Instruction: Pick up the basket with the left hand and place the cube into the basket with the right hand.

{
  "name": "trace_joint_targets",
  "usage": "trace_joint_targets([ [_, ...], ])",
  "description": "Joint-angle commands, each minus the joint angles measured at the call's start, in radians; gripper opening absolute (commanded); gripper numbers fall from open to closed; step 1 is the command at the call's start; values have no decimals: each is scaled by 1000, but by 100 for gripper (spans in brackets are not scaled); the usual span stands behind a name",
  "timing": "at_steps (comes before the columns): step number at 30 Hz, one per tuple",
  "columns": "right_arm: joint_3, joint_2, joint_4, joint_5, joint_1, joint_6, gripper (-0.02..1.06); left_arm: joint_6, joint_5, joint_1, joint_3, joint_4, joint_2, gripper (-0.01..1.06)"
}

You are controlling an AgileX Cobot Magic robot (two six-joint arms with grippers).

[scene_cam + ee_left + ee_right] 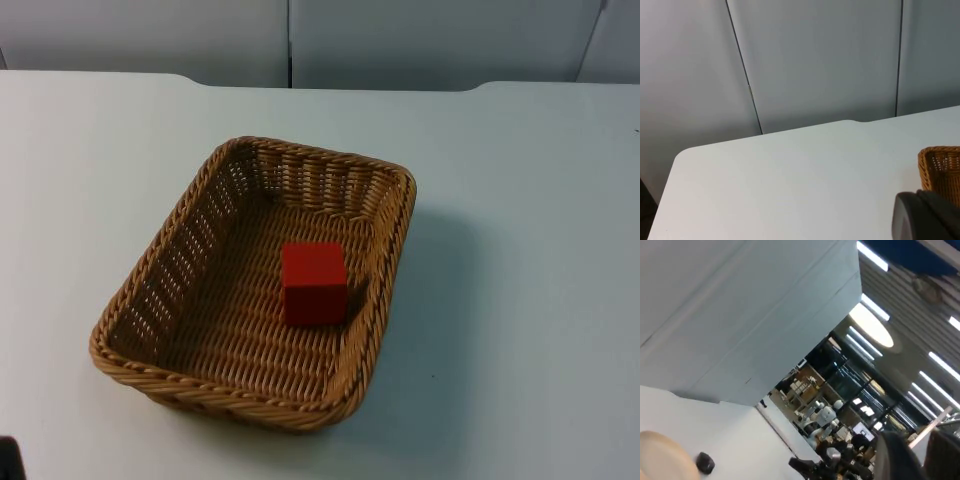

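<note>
The basket (250,290) sits flat on the table (540,300), roughly mid-table, its long side running from near-left to far-right. The cube (314,283) is already inside it, resting on the woven floor close to the right wall, one face turned up. Judged from this, the placing is done and the basket is set down rather than held.

The left gripper (927,217) hangs low over the table just beside a corner of the basket (941,170); whether its fingers are wide or narrow I cannot tell. The right gripper (912,457) points up and away from the table, toward the partition's top and the hall lights beyond it; its opening cannot be told either.

Risks from here, as I judge them:
- The left gripper is close to the rim. A sideways move could clip the wicker and shove or tip the basket.
- The cube lies off-centre against the right wall, so a lift by one edge could tilt the basket and slide or roll the cube out.
</note>
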Motion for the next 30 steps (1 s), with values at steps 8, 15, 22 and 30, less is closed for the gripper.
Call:
trace_joint_targets([
  [8,29,-15,37,-285,4,141,20,-5,3,-2,6,-13,-5,0],
  [15,27,-16,37,-285,-16,394,20,-7,6,-2,6,-30,-5,0],
  [22,27,-16,37,-285,-16,586,20,-7,8,-2,6,-39,-5,0],
  [30,43,-16,37,-285,-16,589,13,-7,8,-2,6,-59,-5,0],
])
